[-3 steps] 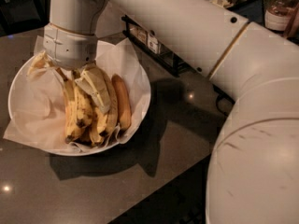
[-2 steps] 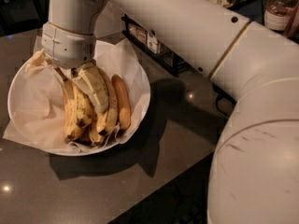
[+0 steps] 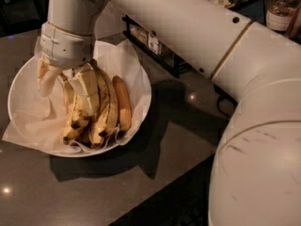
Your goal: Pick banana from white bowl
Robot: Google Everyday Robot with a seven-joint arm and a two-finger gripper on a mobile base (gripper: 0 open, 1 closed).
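- The hand [image 3: 66, 82] hangs low over the left half of the bowl [image 3: 147, 97], pointing down, fingers [image 3: 44, 76] spread wide.
- Its left finger rests by the crinkled paper [image 3: 26, 114]; the right one lies over the fruit.
- The banana [image 3: 73, 116], yellow with brown speckles, lies in the bowl with its far end between the fingers; I cannot tell whether they touch it.
- A second speckled one [image 3: 107, 111] lies against its right side, and a smooth orange one [image 3: 123, 102] sits furthest right.
- The bowl stands on the dark counter [image 3: 164, 149].
- The arm [image 3: 188, 27] runs off right; a dark rack [image 3: 155, 46] stands behind it.
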